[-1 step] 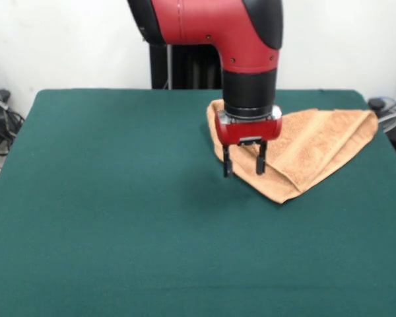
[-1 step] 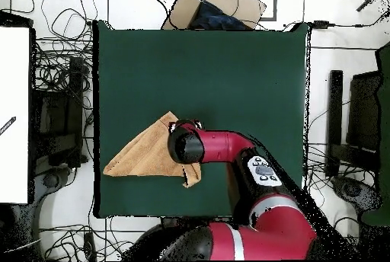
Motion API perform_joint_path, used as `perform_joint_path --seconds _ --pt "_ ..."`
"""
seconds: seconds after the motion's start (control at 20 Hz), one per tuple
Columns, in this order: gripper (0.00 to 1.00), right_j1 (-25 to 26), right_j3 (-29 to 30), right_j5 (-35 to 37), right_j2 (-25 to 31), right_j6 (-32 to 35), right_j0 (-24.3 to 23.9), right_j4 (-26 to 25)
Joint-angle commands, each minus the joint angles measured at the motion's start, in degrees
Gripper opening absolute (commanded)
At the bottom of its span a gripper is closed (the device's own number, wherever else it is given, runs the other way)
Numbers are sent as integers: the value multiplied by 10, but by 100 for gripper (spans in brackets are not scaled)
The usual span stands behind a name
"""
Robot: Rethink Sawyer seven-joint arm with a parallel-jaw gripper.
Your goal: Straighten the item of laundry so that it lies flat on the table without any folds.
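Observation:
The item of laundry (image 1: 323, 142) is a peach-orange towel folded over into a rough triangle, lying on the dark green table (image 1: 119, 218) at the far right of the front view. One point of it faces the camera. My gripper (image 1: 244, 162) hangs open over the towel's left edge, its two dark fingers apart with nothing between them, tips just above the cloth. From overhead the towel (image 2: 141, 154) lies at the table's (image 2: 228, 68) left side, and the arm's wrist (image 2: 187, 145) covers its right corner and hides the fingers.
In the overhead view a cardboard box (image 2: 217, 6) sits beyond the table's far edge. Cables and dark equipment (image 2: 57, 114) lie along the left side, and more gear (image 2: 354, 129) stands at the right. In the front view cables (image 1: 0, 119) lie off the table's left corner.

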Motion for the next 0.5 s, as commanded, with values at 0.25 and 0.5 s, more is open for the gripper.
perform_joint_path --seconds 0.25,0.5 --pt "100 43 17 -49 -29 94 22 -16" --pt "100 70 4 -72 -29 89 22 -20"
